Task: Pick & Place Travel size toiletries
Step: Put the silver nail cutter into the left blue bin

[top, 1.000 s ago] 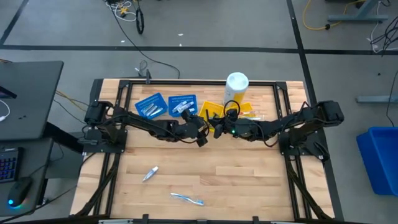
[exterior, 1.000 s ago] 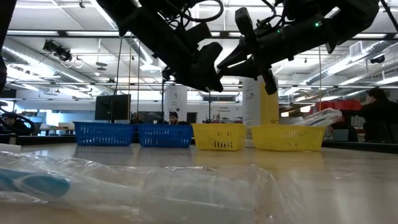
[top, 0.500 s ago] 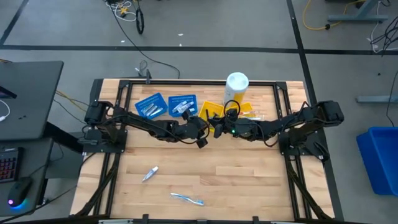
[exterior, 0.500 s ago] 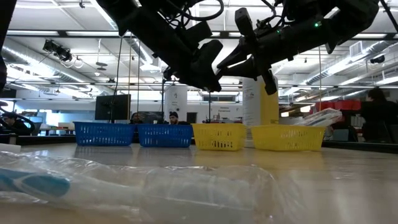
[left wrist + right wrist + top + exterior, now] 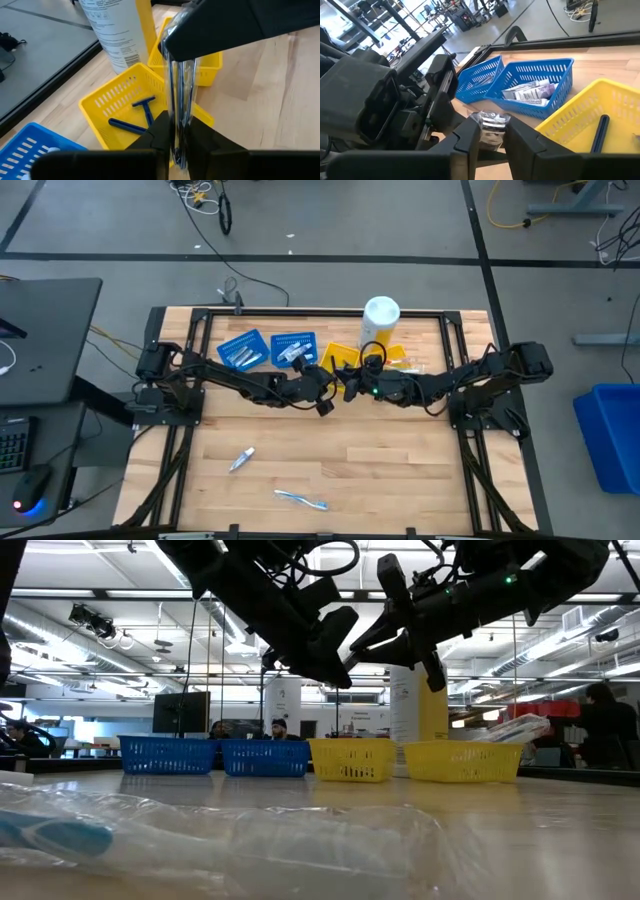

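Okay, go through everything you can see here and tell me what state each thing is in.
Left gripper: shut on the clear packet.
Right gripper: part open around the same clear packet, held in mid-air.
Yellow bottle: upright, capped.
Yellow tray: holds two razors.
Blue trays: one holds tubes, the other slim silvery packets.
Loose tube: lying flat.
Toothbrush: lying flat.
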Action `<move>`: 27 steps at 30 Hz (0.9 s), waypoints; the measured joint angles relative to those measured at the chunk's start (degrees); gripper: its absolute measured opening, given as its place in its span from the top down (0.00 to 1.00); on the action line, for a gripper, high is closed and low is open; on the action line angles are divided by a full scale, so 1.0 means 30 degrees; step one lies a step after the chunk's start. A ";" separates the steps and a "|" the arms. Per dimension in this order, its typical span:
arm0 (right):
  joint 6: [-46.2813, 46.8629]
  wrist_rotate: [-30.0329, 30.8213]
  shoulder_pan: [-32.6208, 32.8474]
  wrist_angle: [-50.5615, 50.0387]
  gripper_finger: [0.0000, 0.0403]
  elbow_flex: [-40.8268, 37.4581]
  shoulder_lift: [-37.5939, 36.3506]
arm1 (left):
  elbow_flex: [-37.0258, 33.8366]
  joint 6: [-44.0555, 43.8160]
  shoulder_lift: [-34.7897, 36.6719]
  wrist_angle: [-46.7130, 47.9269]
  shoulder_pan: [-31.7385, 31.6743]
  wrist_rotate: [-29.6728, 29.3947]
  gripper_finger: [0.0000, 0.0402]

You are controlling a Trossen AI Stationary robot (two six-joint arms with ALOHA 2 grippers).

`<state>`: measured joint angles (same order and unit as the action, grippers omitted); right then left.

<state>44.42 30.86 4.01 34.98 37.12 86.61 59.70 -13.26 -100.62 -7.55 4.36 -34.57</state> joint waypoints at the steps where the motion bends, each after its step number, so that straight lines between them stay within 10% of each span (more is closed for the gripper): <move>1: -0.0081 0.0161 -0.0002 -0.0008 0.78 0.0000 0.0000 | 0.0000 0.0006 0.0000 -0.0028 0.0000 0.0047 0.91; 27: -0.3672 0.0682 -0.1027 -0.0189 0.36 0.0000 -0.0007 | 0.0011 -0.1743 0.0975 0.5586 -0.0029 -0.1700 0.92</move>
<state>33.41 32.90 0.93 34.41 37.12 86.59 59.74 -18.49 -97.69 9.21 4.27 -39.67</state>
